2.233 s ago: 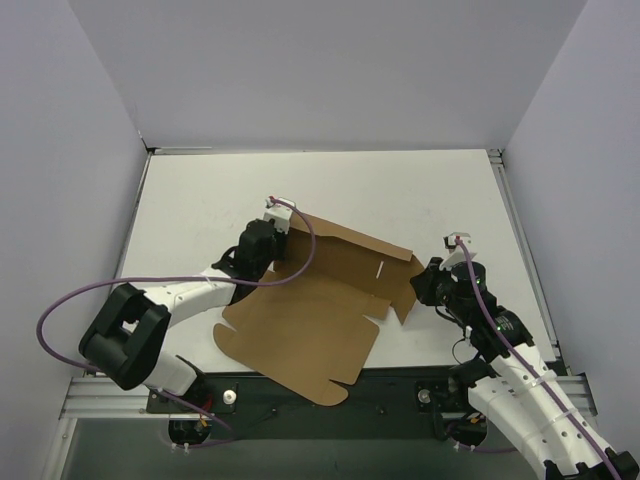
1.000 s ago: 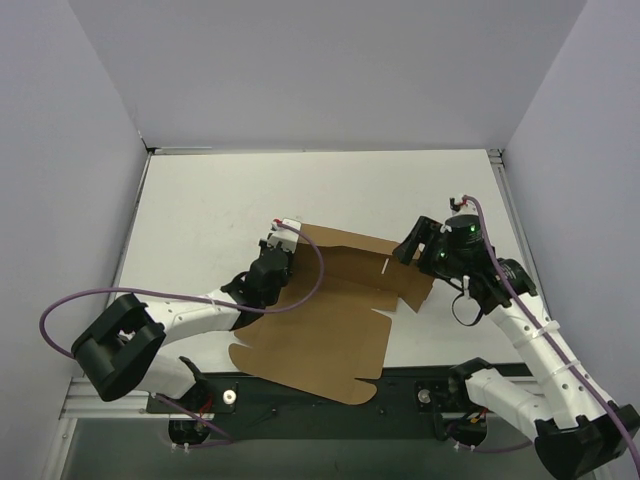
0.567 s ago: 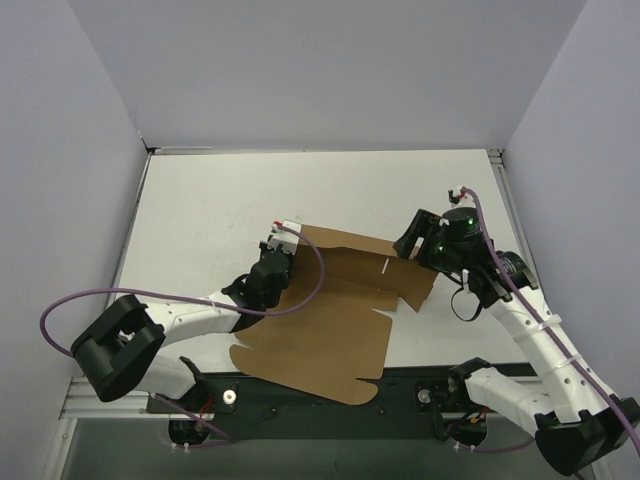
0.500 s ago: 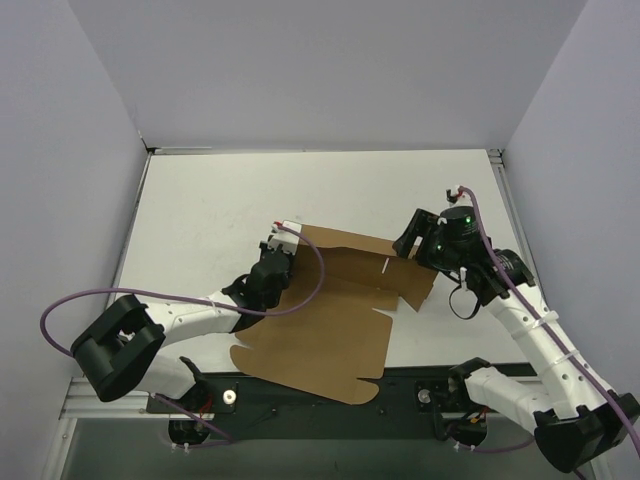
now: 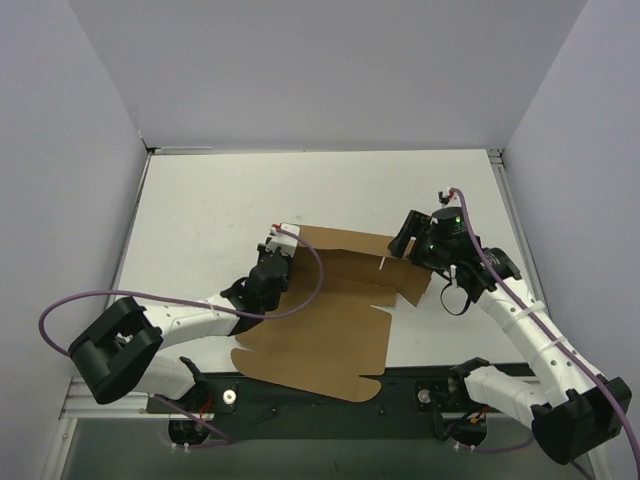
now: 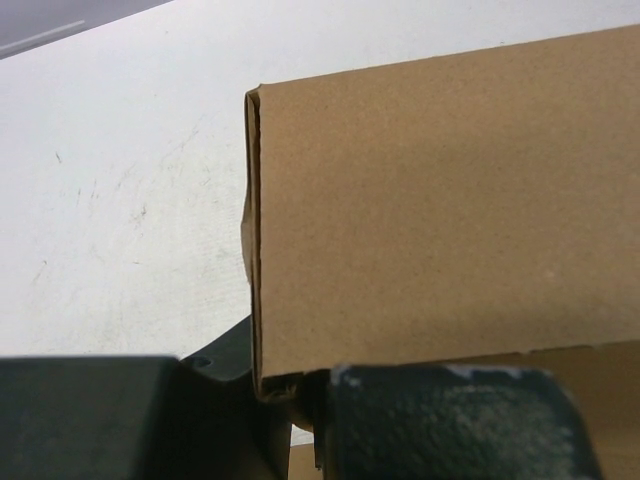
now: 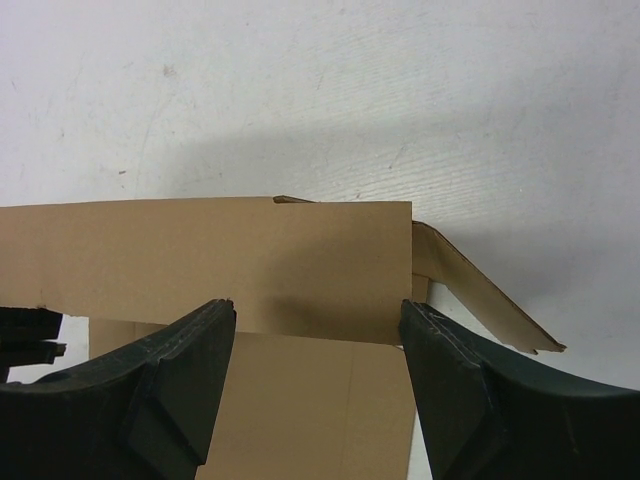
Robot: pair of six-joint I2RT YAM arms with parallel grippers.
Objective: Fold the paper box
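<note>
Right fingers (image 7: 150,390) moved farther, apart; left fingers (image 6: 440,420) clamp paper box (image 5: 320,320); long axis near-left to far-right

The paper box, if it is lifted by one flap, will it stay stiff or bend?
The paper box probably bends at its creases: its far panel stands raised while the rest lies flat. It looks light, being thin sheet. Pushed, it may slide on the smooth white table.

White table (image 5: 200,210), faint scuffs, brown paper box (image 5: 320,330) lying mostly flat on its near half, overhanging the front edge
</note>
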